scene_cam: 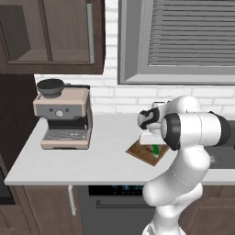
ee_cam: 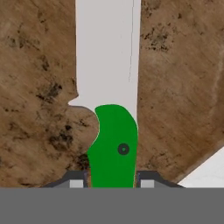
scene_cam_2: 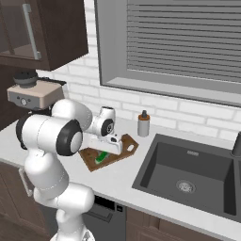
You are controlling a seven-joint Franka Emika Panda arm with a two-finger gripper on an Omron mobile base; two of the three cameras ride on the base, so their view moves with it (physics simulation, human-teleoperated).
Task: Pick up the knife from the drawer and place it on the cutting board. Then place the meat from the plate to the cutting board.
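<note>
Nearest the hand camera, the two-finger gripper (ee_cam: 112, 181) has its dark jaws set close on either side of the green handle of the small silver-bladed knife (ee_cam: 111, 131). Whether they are pinching it or have just let go I cannot tell; the gap looks hairline at best.

The knife lies flat along the dark brown, grained wooden cutting board (ee_cam: 39, 87), blade pointing away from the hand. From the base cameras, the board (scene_cam: 140, 150) sits on the pale tabletop (scene_cam: 92, 151) just left of the dark sink (scene_cam_2: 188, 179), with the green handle showing under the wrist.

The risks, as I judge them:
- If the jaws drag on the handle as the hand lifts, the knife may come up with it or skid toward the board's edge.
- A sideways pull-away could spin the blade off onto the tabletop.
- The brown soap bottle (scene_cam_2: 143, 124) stands just behind the board, so a wide swing might clip it.
</note>
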